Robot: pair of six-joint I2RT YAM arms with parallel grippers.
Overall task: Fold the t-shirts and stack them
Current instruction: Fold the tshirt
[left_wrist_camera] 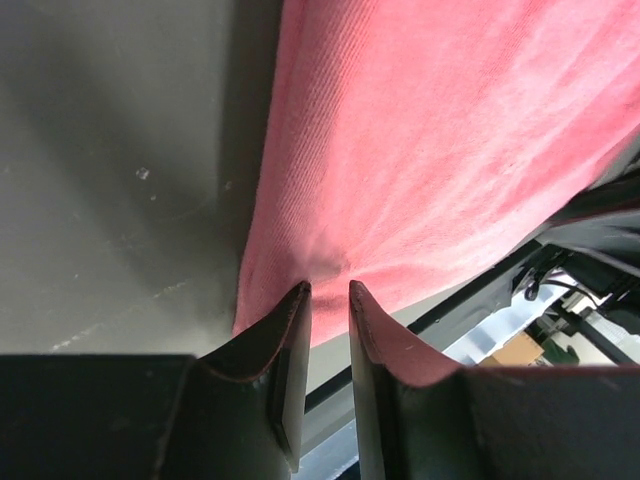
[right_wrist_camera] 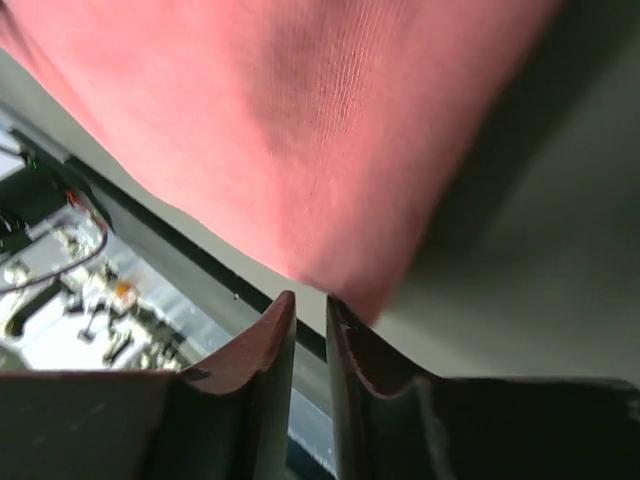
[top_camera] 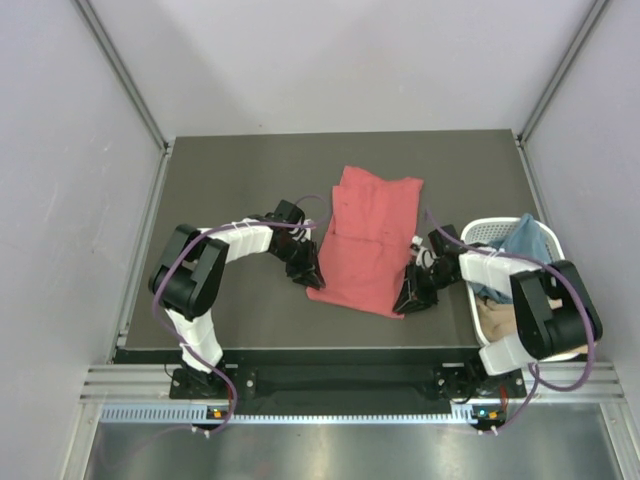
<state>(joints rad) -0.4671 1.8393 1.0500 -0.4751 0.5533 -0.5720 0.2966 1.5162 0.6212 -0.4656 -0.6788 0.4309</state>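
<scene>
Corners of coral-red t-shirt [top_camera: 368, 240] lying loose by left gripper [left_wrist_camera: 328, 287], right gripper [right_wrist_camera: 310, 297]; grasp unclear overhead.

Robot lab test cell is indicated; a dark table [top_camera: 230, 170] is enclosed by plain grey panels [top_camera: 60, 200] on aluminium framing [top_camera: 121, 70]; an extrusion rail [top_camera: 120, 385] is fitted along the near edge.

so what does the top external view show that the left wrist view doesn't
Only top external: the whole outline of the coral-red t-shirt, the right arm, and the white basket holding blue cloth and tan cloth. Only left wrist: the left gripper up close, jaws nearly together with the shirt's near corner lying loose beyond their tips. Both: the shirt lying on the dark table, with the left gripper at its near left corner.
</scene>
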